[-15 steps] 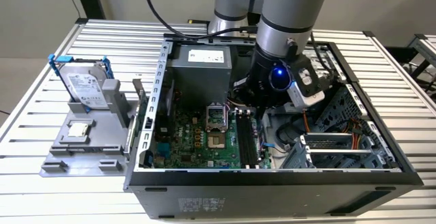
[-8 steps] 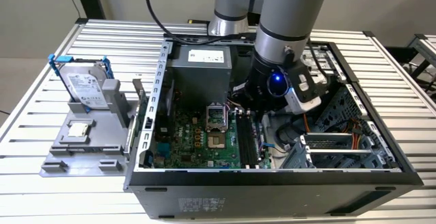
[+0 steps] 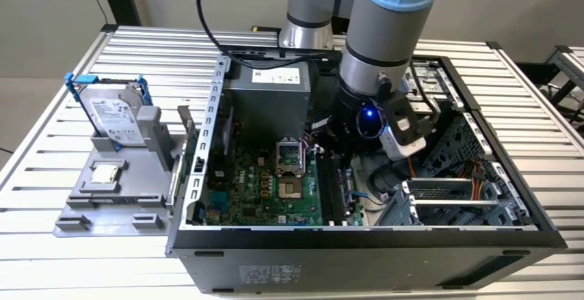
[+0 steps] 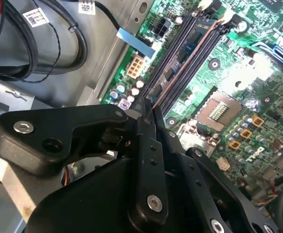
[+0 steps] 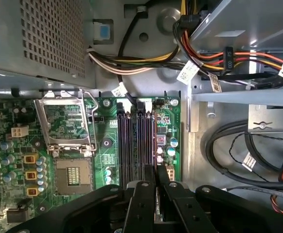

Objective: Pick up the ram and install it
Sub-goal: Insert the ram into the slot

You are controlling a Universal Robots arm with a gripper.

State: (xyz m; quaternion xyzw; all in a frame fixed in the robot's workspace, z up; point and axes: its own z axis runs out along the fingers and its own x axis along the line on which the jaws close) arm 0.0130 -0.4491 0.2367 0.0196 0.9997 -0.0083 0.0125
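Inside the open computer case (image 3: 219, 108), the end effector (image 5: 156, 174) hangs over the motherboard slots (image 5: 136, 145), fingers (image 4: 149, 145) pinched nearly together on the ram (image 4: 180, 63), held edge-on along the slots.

Open computer case (image 3: 210, 108) lying on a slatted metal table (image 3: 91, 259), green motherboard (image 3: 264, 191) inside with an empty processor socket (image 3: 287, 155) beside the black memory slots (image 5: 136, 145). Grey hard drive (image 3: 117, 117) in a blue bracket standing upright on a grey holder (image 3: 109, 204) at the exterior view's left, a small square silver chip (image 3: 106, 172) just before it. Bundled coloured cables (image 5: 238, 58) near the drive bays.
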